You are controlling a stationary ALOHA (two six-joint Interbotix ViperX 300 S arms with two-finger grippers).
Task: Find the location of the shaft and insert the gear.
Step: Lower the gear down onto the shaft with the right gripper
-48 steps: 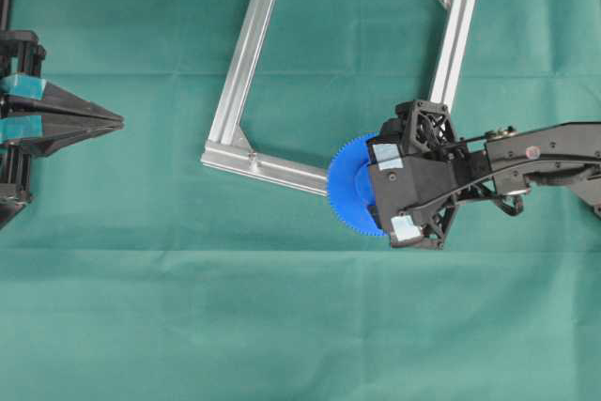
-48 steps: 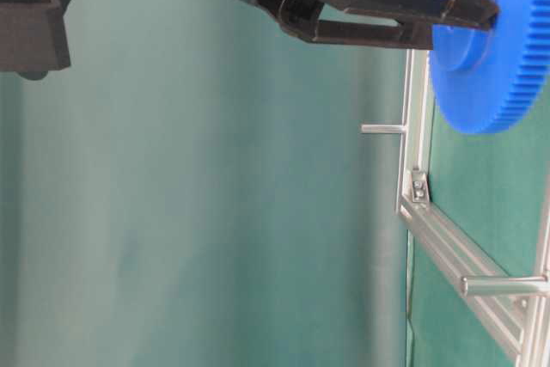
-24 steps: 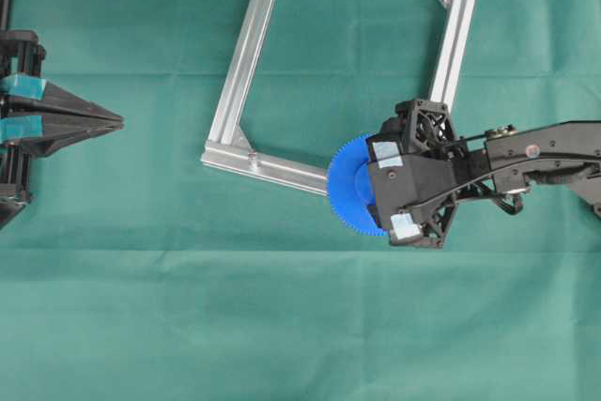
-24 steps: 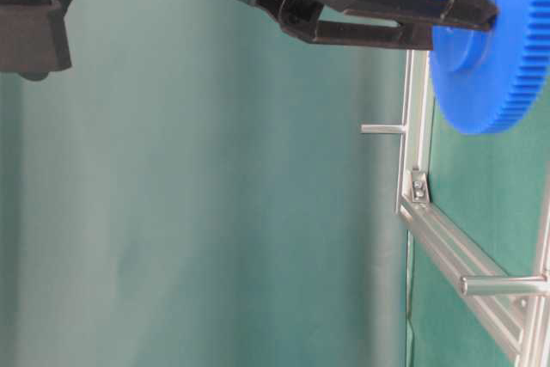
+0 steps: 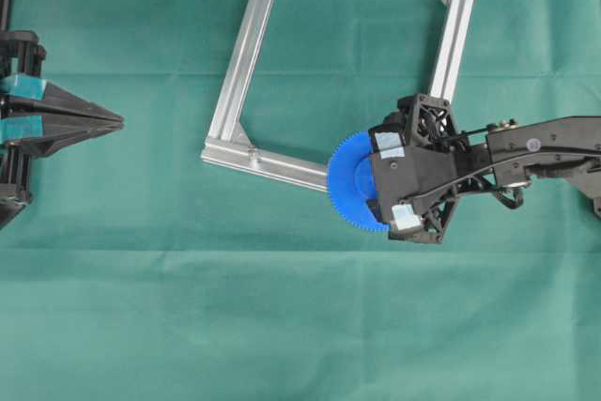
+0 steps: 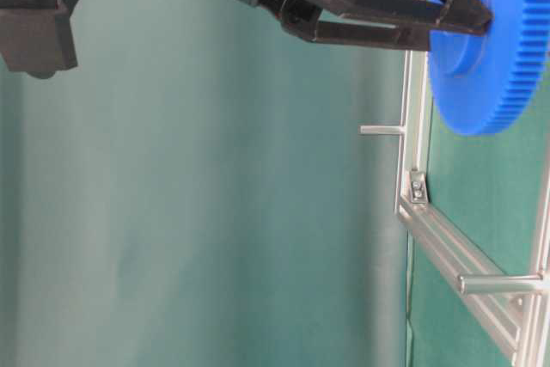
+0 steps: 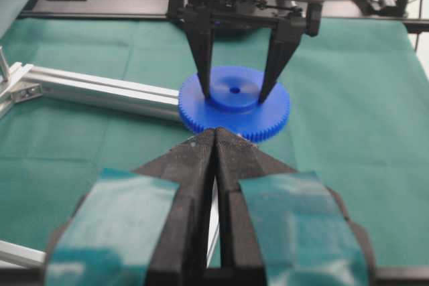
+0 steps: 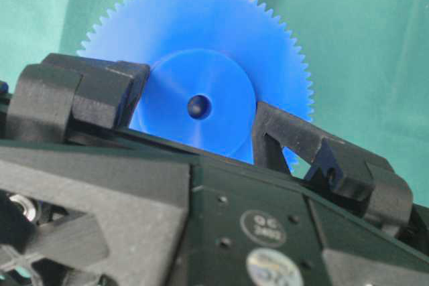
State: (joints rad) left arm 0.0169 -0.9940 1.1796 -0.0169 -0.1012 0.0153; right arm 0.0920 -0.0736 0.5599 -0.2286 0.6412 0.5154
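Note:
The blue toothed gear (image 5: 349,185) lies flat over the near-right corner of the aluminium frame (image 5: 246,53). My right gripper (image 5: 376,183) is shut on the gear's raised hub, one finger on each side, as the left wrist view shows (image 7: 234,95). The hub's centre hole (image 8: 198,105) is empty. Two thin silver pins stand up from the frame. One (image 6: 498,283) is near its near-left corner, the other (image 6: 382,130) at the far-right corner. Which pin is the shaft I cannot tell. My left gripper (image 5: 120,121) sits shut and empty at the far left.
Green cloth (image 5: 282,326) covers the whole table. The frame's rails enclose a square of cloth. The left arm's black gripper (image 5: 14,119) stands at the left edge, and the right arm (image 5: 545,147) reaches in from the right.
The right gripper has crept slightly toward the far side, still holding the gear. The left gripper has not moved.

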